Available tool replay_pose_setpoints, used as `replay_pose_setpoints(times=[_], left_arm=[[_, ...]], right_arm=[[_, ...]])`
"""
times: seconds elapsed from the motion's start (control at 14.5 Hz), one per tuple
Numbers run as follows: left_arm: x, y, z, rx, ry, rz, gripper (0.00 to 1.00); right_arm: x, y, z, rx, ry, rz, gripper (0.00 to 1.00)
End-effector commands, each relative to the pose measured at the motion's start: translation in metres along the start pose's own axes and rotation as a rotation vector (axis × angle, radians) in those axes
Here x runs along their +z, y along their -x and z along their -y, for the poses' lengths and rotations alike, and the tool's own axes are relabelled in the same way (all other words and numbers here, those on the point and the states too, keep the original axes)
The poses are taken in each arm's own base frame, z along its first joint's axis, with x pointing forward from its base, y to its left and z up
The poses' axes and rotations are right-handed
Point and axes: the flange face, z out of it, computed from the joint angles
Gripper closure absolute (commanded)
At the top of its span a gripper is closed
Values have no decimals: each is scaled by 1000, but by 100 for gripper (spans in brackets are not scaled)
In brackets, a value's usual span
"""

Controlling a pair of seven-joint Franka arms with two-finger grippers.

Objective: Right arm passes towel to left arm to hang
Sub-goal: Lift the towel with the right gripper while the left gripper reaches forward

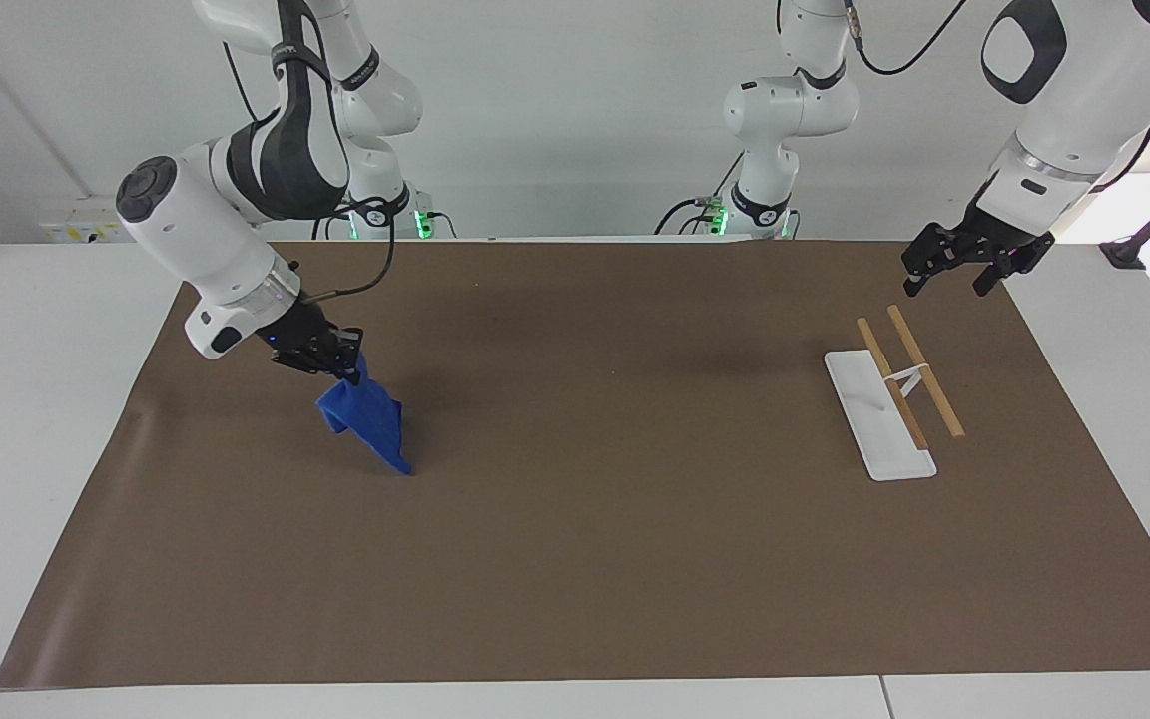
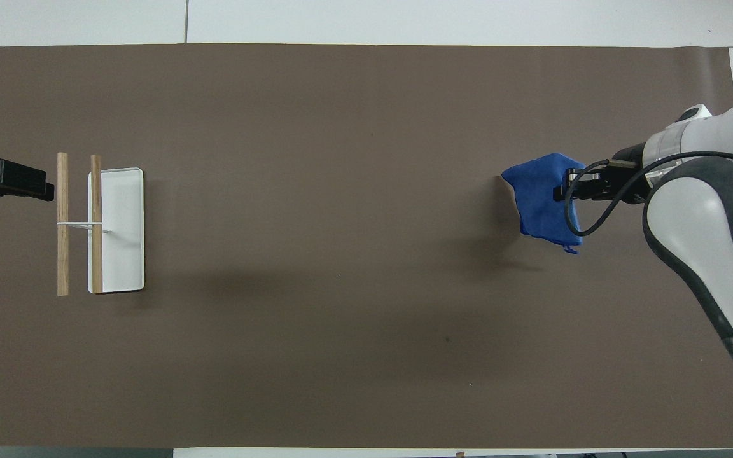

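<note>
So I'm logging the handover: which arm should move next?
Right. Its gripper already grips the towel, hanging over the mat's right-arm end; the left gripper waits beside the rack.

White right arm, grey-black elbow band, black cable, green base light; white left arm, black oval ring marking.

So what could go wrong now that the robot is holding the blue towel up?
The right gripper pinches only the top of the towel, so the towel might slip out. Its lowest corner hangs down close to the brown mat and could drag. The left gripper waits over by the rack, so the towel has a long way to travel.
</note>
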Motion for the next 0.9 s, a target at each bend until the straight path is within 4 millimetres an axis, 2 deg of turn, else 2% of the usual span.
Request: replay_pose_setpoints(times=[0.0, 0.14, 0.41, 0.62, 0.69, 0.83], left_arm=[[-3, 7, 3, 3, 7, -1, 0], [-3, 7, -1, 9, 5, -4, 0], [2, 11, -9, 13, 7, 15, 0], [12, 14, -36, -122, 12, -8, 0], [19, 16, -48, -184, 19, -12, 0], [41, 18, -86, -381, 59, 4, 0]], right_arm=[[16, 1, 51, 119, -173, -24, 100], [27, 4, 98, 275, -289, -58, 100], [53, 26, 175, 491, -469, -75, 100], [55, 34, 211, 665, -651, -47, 100], [53, 36, 217, 730, -705, -18, 100], [42, 33, 225, 855, -809, 29, 100]])
